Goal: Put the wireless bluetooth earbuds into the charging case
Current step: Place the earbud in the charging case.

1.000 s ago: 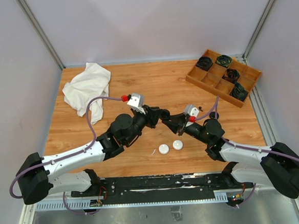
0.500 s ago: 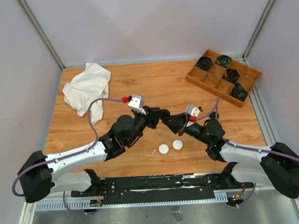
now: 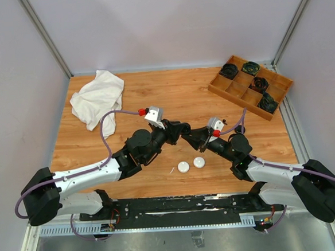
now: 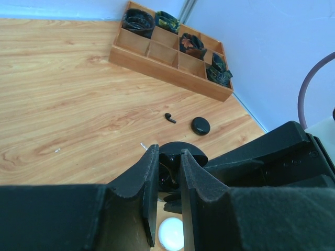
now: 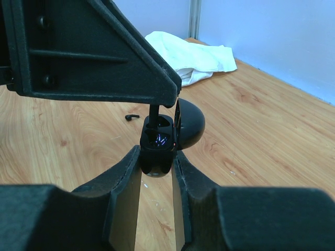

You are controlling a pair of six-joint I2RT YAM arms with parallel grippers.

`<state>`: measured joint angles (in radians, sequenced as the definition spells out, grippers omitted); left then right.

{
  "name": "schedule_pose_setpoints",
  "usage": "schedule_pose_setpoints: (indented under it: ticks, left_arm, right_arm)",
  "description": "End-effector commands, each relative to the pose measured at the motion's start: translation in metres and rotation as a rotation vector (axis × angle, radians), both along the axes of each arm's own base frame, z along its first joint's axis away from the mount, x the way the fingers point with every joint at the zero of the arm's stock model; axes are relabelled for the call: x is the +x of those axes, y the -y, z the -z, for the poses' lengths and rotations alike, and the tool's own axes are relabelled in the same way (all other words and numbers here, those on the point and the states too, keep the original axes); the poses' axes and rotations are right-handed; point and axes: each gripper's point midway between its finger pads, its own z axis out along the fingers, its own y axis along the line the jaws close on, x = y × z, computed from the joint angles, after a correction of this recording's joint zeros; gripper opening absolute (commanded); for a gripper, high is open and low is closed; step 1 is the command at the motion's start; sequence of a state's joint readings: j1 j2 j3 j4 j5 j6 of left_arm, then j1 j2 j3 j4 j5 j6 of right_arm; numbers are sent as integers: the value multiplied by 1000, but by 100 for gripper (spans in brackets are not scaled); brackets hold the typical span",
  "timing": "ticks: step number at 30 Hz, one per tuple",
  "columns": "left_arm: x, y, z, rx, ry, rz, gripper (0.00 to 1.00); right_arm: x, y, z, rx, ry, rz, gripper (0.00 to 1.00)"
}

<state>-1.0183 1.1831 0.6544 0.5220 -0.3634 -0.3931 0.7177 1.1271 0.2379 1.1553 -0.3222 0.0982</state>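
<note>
Above the middle of the table my right gripper is shut on a black charging case whose lid stands open. My left gripper meets it from the other side, shut on a black earbud. The earbud's stem points down into the case's well. In the left wrist view the open case shows just past my fingertips. One loose black earbud lies on the wood toward the tray. Another black earbud lies toward the cloth.
Two white round cases sit on the table below the grippers. A black puck case lies near the loose earbud. A wooden tray with dark cases stands at the back right, a crumpled white cloth at the back left.
The left arm has crept slightly right, toward the case. Both grippers keep their grip and the case stays in place.
</note>
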Motion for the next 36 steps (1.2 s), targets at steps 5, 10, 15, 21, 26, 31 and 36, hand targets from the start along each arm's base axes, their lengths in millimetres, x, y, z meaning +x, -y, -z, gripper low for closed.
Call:
schedule_pose_setpoints:
  ticks: [5, 10, 15, 21, 26, 31, 36]
  left_arm:
    - [-4, 5, 0, -16, 6, 9, 7]
    - [-4, 2, 6, -3, 2, -5, 11]
    - [-5, -3, 4, -11, 3, -17, 21]
    - [-6, -6, -5, -40, 7, -20, 37]
    - [-6, -8, -8, -34, -6, -31, 46]
    - [0, -25, -9, 4, -23, -113, 56]
    - [16, -49, 15, 90, -97, -214, 62]
  right_arm:
    - [-2, 2, -12, 35, 40, -4, 1]
    - [-2, 3, -12, 34, 46, 2, 1]
    - [-2, 3, -11, 33, 44, 1, 1]
    - [-3, 3, -11, 31, 44, -2, 1]
    - [-2, 4, -9, 28, 43, 4, 1]
    - [0, 6, -5, 17, 40, 22, 1]
    - [1, 8, -1, 5, 35, 35, 1]
